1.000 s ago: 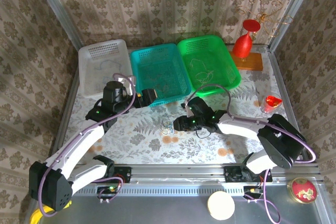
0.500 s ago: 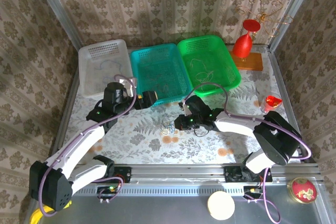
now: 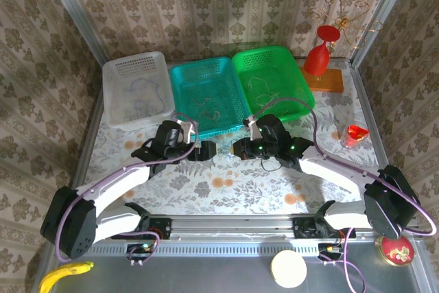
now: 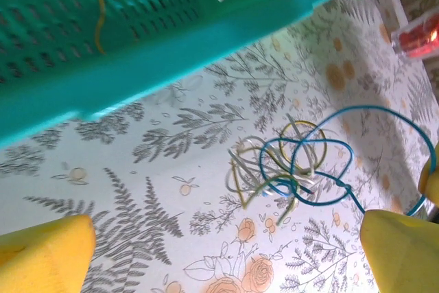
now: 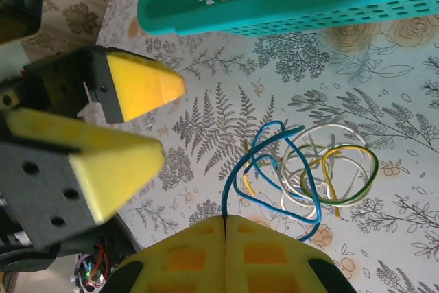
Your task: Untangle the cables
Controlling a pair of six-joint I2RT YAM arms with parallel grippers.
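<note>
A small tangle of cables (image 3: 223,158), blue, white, yellow and green (image 5: 322,169), lies on the floral tablecloth in front of the teal basket. My right gripper (image 5: 225,232) is shut on the blue cable (image 5: 236,183), which rises from the pads and loops back into the tangle. My left gripper (image 4: 219,265) is open, its yellow fingertips (image 4: 41,252) wide apart, just left of the cable tangle (image 4: 295,162) and not touching it. In the top view the left gripper (image 3: 206,150) and right gripper (image 3: 240,147) face each other across the tangle.
Three baskets stand at the back: white (image 3: 137,87), teal (image 3: 206,94) and green (image 3: 271,84), each with thin cables inside. The teal basket's rim (image 4: 171,39) hangs close over the tangle. A red glass (image 3: 322,53) and red cup (image 3: 355,134) stand at the right.
Both arms have closed in on the tangle. The left gripper came forward and right from beside the teal basket. The right gripper shifted back and now meets it over the cables.
</note>
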